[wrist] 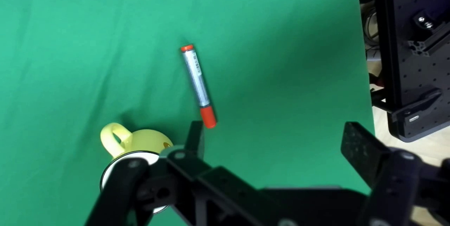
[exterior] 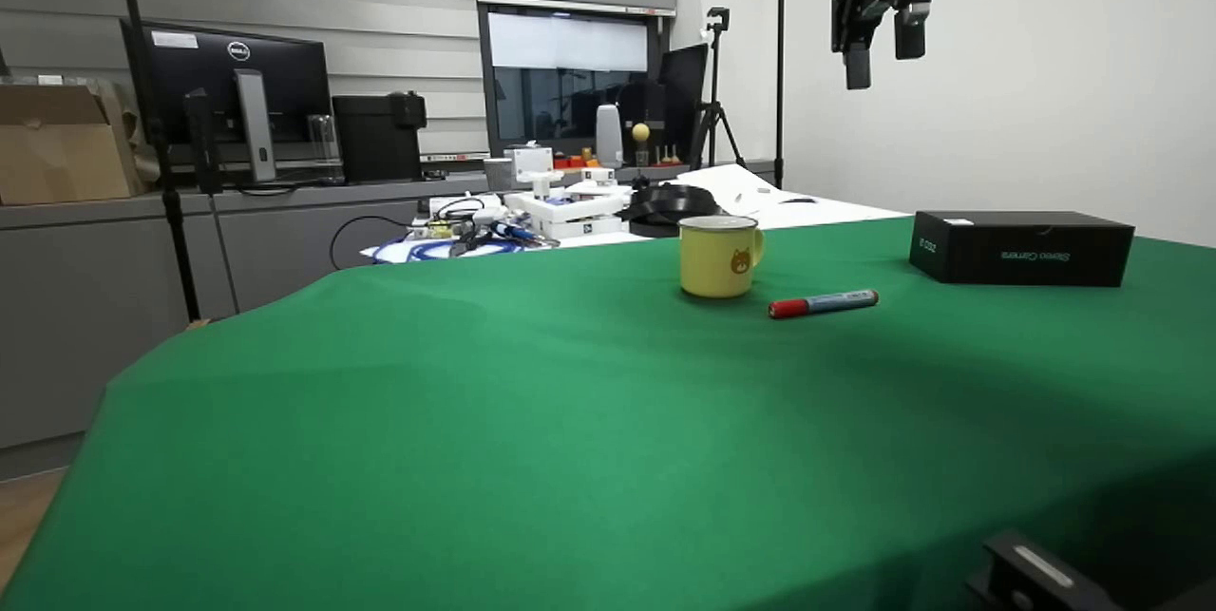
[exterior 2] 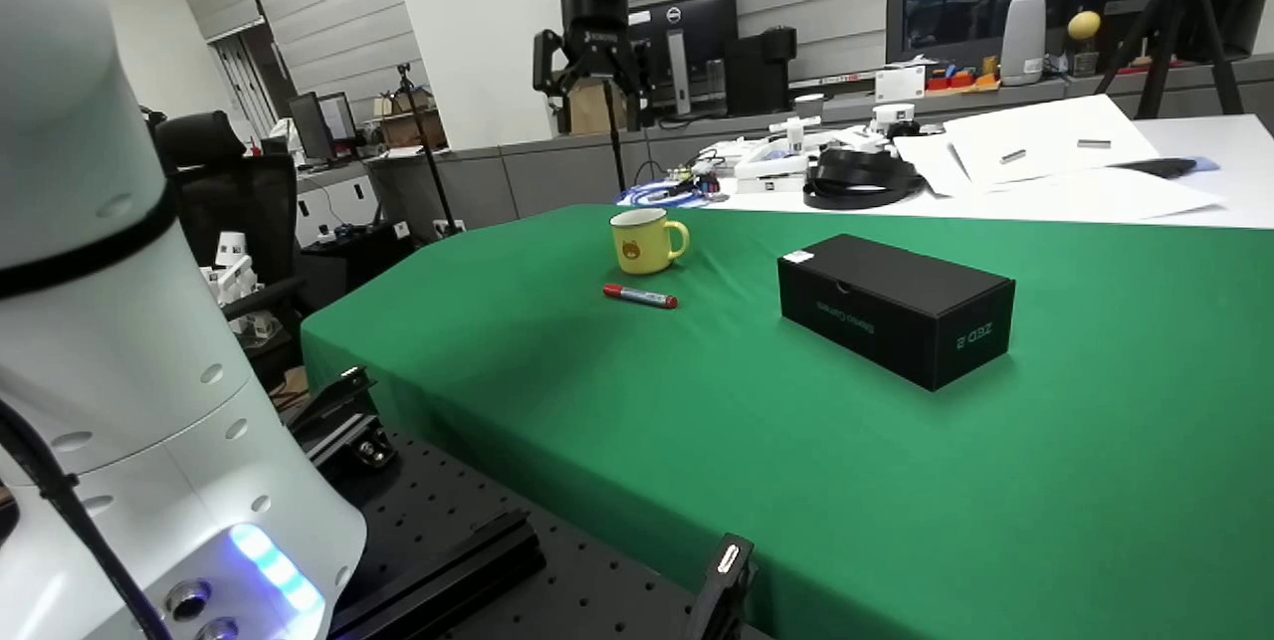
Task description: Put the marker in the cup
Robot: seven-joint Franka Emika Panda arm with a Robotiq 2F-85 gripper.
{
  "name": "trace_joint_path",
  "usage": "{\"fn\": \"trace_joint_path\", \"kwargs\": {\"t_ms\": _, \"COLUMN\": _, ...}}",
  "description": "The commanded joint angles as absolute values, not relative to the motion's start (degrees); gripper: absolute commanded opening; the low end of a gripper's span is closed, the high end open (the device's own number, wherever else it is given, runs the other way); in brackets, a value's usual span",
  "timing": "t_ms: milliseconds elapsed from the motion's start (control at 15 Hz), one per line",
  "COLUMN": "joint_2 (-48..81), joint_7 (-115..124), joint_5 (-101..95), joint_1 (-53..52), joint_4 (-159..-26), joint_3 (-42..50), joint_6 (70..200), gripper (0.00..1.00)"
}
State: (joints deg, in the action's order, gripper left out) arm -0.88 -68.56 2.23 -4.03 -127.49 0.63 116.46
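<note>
The marker (exterior: 825, 303) lies flat on the green table, with a red cap, a grey labelled body and a red end. It also shows in an exterior view (exterior 2: 640, 296) and in the wrist view (wrist: 197, 82). The cup (exterior: 715, 264) is a yellow mug with a bear mark, standing upright beside the marker; it also shows in an exterior view (exterior 2: 635, 244). In the wrist view the cup (wrist: 147, 141) is partly hidden behind a finger. My gripper (wrist: 274, 127) is open and empty, high above the table in both exterior views (exterior: 883, 55) (exterior 2: 602, 112).
A flat black box (exterior 2: 896, 302) lies on the green cloth (exterior 2: 637, 401), apart from the cup and marker; it also shows in an exterior view (exterior: 1026, 250). A white table with papers (exterior 2: 1055, 142) and equipment stands behind. The robot's black perforated base plate (wrist: 418, 71) borders the table edge.
</note>
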Motion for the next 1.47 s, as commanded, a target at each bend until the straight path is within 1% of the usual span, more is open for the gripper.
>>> {"fn": "trace_joint_path", "kwargs": {"t_ms": 0, "joint_2": -0.9, "joint_7": -68.6, "joint_5": 2.2, "joint_1": -3.2, "joint_4": -127.4, "joint_3": -0.2, "joint_6": 116.3, "gripper": 1.00}}
{"fn": "trace_joint_path", "kwargs": {"t_ms": 133, "joint_2": -0.9, "joint_7": -68.6, "joint_5": 2.2, "joint_1": -3.2, "joint_4": -127.4, "joint_3": -0.2, "joint_6": 116.3, "gripper": 1.00}}
{"fn": "trace_joint_path", "kwargs": {"t_ms": 600, "joint_2": 3.0, "joint_7": -65.3, "joint_5": -6.7, "joint_1": -2.7, "joint_4": -128.1, "joint_3": -0.4, "joint_6": 131.3, "gripper": 1.00}}
{"fn": "trace_joint_path", "kwargs": {"t_ms": 800, "joint_2": 7.2, "joint_7": -65.9, "joint_5": -6.2, "joint_1": -2.0, "joint_4": -126.7, "joint_3": -0.4, "joint_6": 135.8, "gripper": 1.00}}
{"fn": "trace_joint_path", "kwargs": {"t_ms": 1400, "joint_2": 16.3, "joint_7": -62.1, "joint_5": -6.2, "joint_1": -1.7, "joint_4": -125.8, "joint_3": -2.2, "joint_6": 140.5, "gripper": 1.00}}
